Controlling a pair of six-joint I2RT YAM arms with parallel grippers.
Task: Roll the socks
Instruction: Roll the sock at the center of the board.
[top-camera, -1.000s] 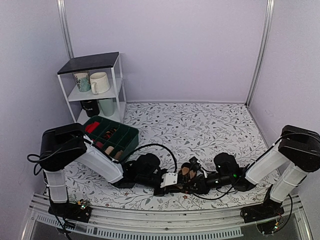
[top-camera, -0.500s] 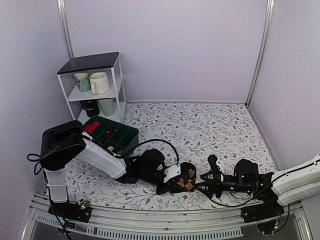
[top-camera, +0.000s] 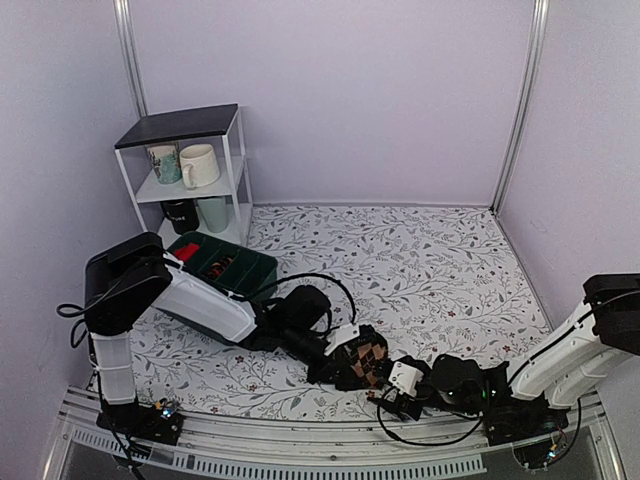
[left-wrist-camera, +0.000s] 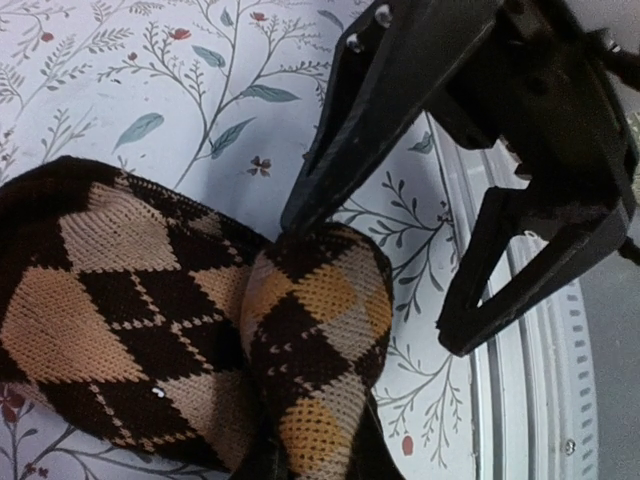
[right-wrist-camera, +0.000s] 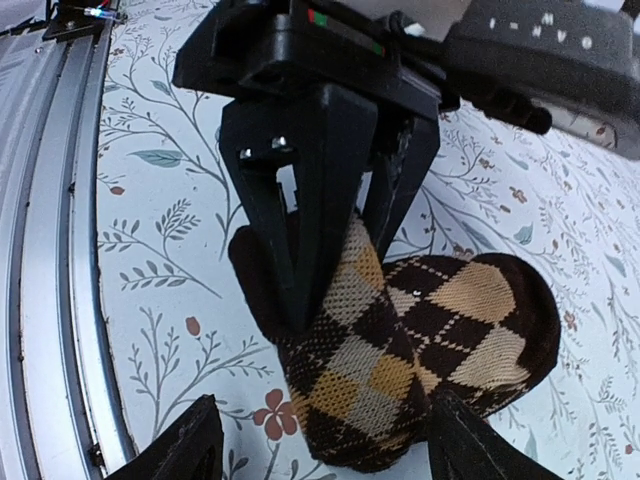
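The socks (top-camera: 367, 358), a chequered roll at the near edge of the table (top-camera: 420, 260), sit pinched in the left gripper (right-wrist-camera: 340, 285), with the right gripper (left-wrist-camera: 370, 285), spread wide, just to their right and facing them.

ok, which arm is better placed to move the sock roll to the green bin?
Left. The left gripper is shut on the sock roll, and the green bin sits on that arm's side. The right gripper is open, holding nothing.
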